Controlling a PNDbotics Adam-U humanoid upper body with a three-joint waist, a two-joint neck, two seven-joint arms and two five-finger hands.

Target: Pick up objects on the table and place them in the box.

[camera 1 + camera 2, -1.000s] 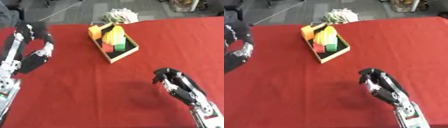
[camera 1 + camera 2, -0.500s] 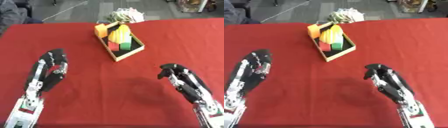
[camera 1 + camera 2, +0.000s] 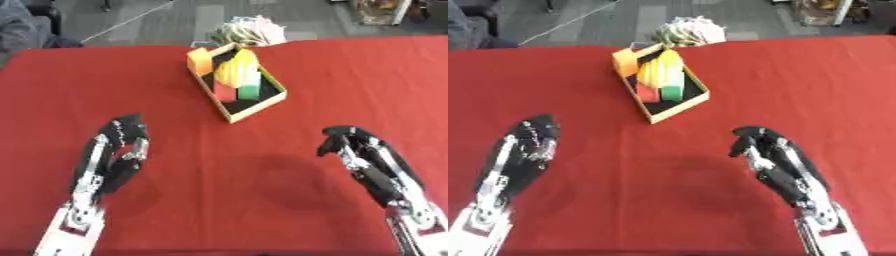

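A shallow tan box point(image 3: 278, 98) stands askew at the far middle of the red table point(image 3: 224, 200). Inside it lie a yellow piece point(image 3: 238, 68), a red block point(image 3: 225, 93), a green block point(image 3: 248, 91) and an orange block point(image 3: 201, 61) at its far end. My left hand point(image 3: 121, 145) hovers low on the near left, fingers relaxed and empty. On the near right my right hand point(image 3: 357, 150) shows with fingers slightly bent, holding nothing. Both hands are well short of the box.
A pale crumpled bundle point(image 3: 248, 31) lies just past the table's far edge behind the box. Grey floor lies beyond. A dark shadow point(image 3: 289, 177) falls on the cloth between my hands.
My left arm has come down lower on the near left. The right hand stayed near its place. The whole view has shifted, so the camera moved.
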